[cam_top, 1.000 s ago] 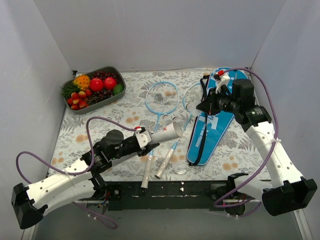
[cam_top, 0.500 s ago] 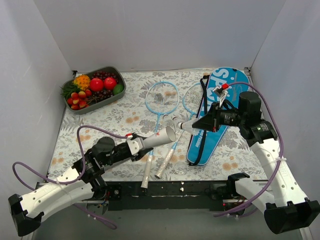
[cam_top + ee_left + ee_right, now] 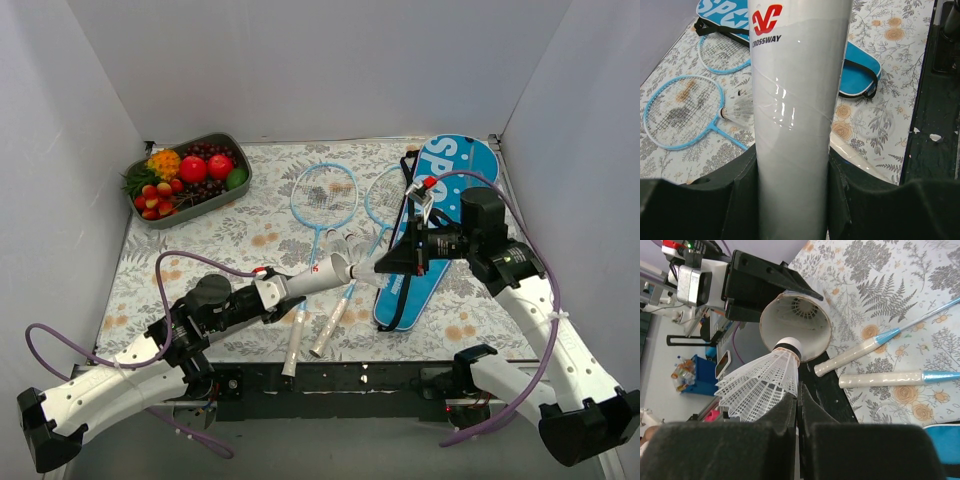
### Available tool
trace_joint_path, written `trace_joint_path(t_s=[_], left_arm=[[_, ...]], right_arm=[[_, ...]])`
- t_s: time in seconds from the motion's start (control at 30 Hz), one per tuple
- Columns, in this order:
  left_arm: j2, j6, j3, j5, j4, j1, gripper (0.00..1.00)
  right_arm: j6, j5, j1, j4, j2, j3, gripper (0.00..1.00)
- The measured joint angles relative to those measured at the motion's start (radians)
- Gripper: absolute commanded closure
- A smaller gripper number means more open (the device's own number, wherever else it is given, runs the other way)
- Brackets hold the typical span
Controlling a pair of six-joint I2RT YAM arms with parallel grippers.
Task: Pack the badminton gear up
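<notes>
The white shuttlecock tube [image 3: 795, 125] carries a red V-shaped emblem near its far end. Just beneath it stands the brand word "CROSSWAY" in small dark capitals, plain in the left wrist view. From above, that emblem shows only as a small red mark that cannot be read. The blue bag [image 3: 460, 165], lying toward the far right corner of the surface [image 3: 200, 250], bears large white capitals on its round head. "SP" reads clearly, followed by part of a third letter. White lettering along its narrow part is too small to read.
</notes>
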Motion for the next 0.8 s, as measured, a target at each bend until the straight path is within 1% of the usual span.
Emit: trace_joint_path(t_s=[0.17, 0.4, 0.57, 0.8], left_arm=[[-0.003, 0.0, 0.0, 0.0, -0.003, 0.0, 1.0], [-0.035, 0.0, 0.0, 0.001, -0.021, 0.0, 1.0], [-0.043, 0.0, 0.0, 0.004, -0.023, 0.0, 1.0], [-0.042, 0.0, 0.0, 0.004, -0.026, 0.0, 1.0]], right_arm=[[0.025, 0.053, 0.096, 0.013, 0.031, 0.0, 0.99], [0.047, 0.117, 0.138, 0.032, 0.084, 0.016, 0.99], [0.055, 0.164, 0.181, 0.039, 0.132, 0.064, 0.99], [0.058, 0.233, 0.3, 0.053, 0.203, 0.142, 0.99]])
